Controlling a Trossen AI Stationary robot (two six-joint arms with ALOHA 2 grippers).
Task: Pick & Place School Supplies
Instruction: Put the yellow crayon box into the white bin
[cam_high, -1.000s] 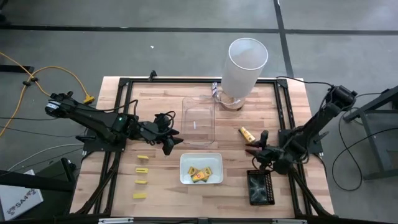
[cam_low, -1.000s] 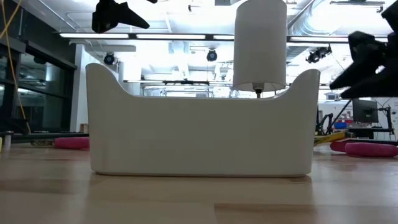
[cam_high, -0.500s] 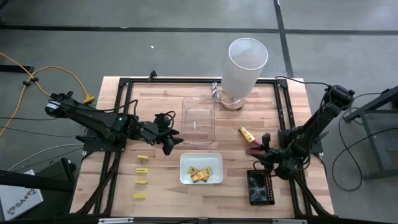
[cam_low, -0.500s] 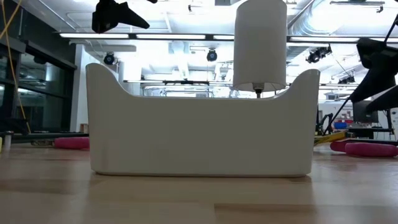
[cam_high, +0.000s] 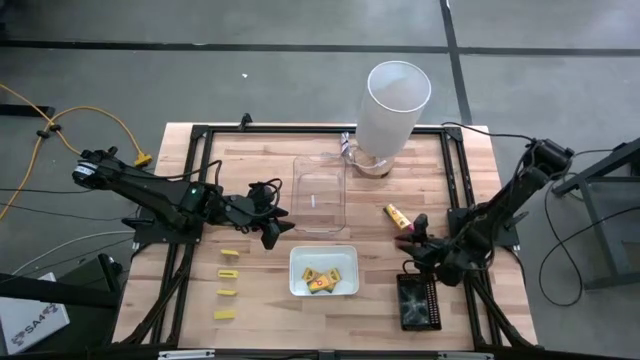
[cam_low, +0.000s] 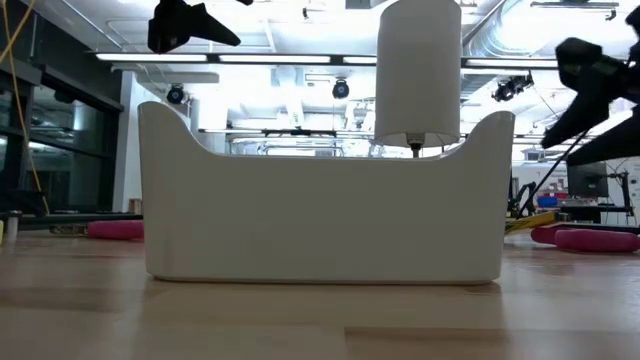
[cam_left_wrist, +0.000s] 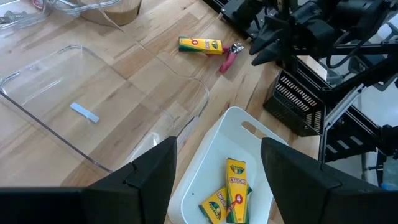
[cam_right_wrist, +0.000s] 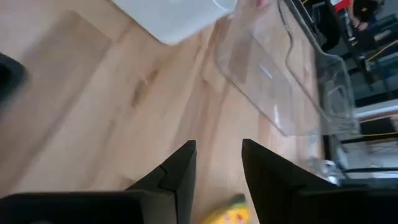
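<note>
On my left, the left tool (cam_high: 278, 224) hangs above the worktop (cam_high: 260, 160) beside the clear tray (cam_high: 320, 192). Its fingers (cam_left_wrist: 149, 177) are spread wide with nothing between them. The four small yellow blocks (cam_high: 229, 272) lie in a column just toward the near edge from it, untouched. This arm looks parked to me.

In the middle, the white tray (cam_high: 324, 270) already holds several yellow-orange packets (cam_high: 320, 279).

To the right is what I care about. One loose packet (cam_high: 397, 214) lies on bare wood, and the pink-handled scissors (cam_left_wrist: 228, 57) lie just beside it, toward the near edge. The packet's long axis runs on a diagonal, from the far-left down toward the near-right. The right tool (cam_high: 418, 240) sits immediately on the near side of that pair, close to the black tray (cam_high: 417, 301). Its fingers (cam_right_wrist: 177, 171) show a narrow gap with nothing held, and a yellow edge of the packet shows just ahead of them in the right wrist view.

So the right arm is plainly the nearer one. I judge the next reach goes away from the near edge and slightly left, with the wrist turned so the fingers close across the packet's short side.
</note>
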